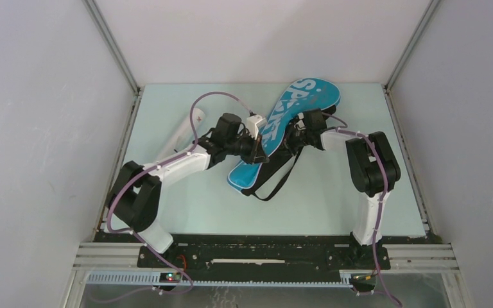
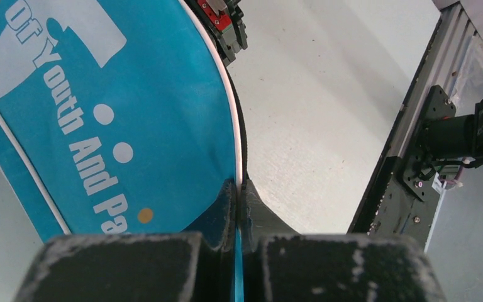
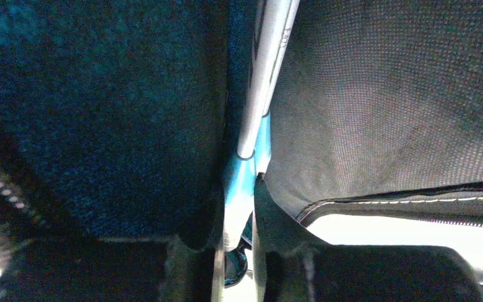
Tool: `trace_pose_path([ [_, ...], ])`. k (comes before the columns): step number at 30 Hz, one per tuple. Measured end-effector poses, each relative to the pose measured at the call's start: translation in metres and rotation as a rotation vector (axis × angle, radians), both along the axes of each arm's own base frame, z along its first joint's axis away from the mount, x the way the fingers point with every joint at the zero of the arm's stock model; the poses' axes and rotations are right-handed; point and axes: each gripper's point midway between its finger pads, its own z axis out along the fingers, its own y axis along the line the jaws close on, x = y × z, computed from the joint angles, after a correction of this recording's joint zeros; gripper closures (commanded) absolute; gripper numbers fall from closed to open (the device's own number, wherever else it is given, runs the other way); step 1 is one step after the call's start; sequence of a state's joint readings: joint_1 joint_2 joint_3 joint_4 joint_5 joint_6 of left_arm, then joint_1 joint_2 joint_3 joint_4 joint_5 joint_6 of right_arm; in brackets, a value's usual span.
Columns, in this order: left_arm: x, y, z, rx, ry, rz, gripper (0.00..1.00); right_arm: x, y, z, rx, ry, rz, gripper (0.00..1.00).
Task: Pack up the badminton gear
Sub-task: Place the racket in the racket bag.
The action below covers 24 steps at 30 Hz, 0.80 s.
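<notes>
The blue "SPORT" racket bag (image 1: 295, 106) lies slanted mid-table, its black strap (image 1: 280, 176) trailing toward me. My left gripper (image 1: 257, 153) is shut on the bag's white-piped edge (image 2: 231, 126), pinching it between the fingertips (image 2: 226, 201). My right gripper (image 1: 293, 138) reaches in under the bag's right side. In the right wrist view it (image 3: 244, 189) is nearly shut on a light-blue racket (image 3: 244, 173) with a pale shaft (image 3: 267, 63), between dark bag fabric (image 3: 100, 94) and grey lining (image 3: 383, 94). The long white tube (image 1: 183, 135) lies left of my left arm. No shuttlecocks show.
White enclosure walls with metal posts (image 1: 112, 48) ring the table. A black rail (image 2: 409, 157) runs along the table's near edge. The right arm's wrist (image 2: 223, 25) sits just past the bag's edge in the left wrist view.
</notes>
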<state>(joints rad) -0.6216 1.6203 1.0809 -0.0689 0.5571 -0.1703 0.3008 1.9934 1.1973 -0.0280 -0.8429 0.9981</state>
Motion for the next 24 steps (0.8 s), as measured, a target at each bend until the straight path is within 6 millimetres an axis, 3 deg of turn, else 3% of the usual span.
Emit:
trace_pose_path([
  [5, 0.003, 0.002, 0.000, -0.009, 0.034, 0.035, 1.00, 0.001, 0.001, -0.004, -0.002, 0.004, -0.003, 0.55],
  [11, 0.011, 0.001, 0.008, -0.043, 0.010, 0.043, 1.00, 0.003, -0.007, -0.014, -0.054, -0.033, 0.001, 0.22],
  [18, 0.014, 0.003, 0.008, -0.037, -0.012, 0.038, 1.00, -0.015, -0.029, -0.028, -0.135, -0.044, 0.078, 0.18],
  [24, 0.014, 0.004, 0.008, -0.033, -0.026, 0.030, 1.00, -0.027, -0.055, -0.014, -0.196, -0.128, 0.146, 0.19],
])
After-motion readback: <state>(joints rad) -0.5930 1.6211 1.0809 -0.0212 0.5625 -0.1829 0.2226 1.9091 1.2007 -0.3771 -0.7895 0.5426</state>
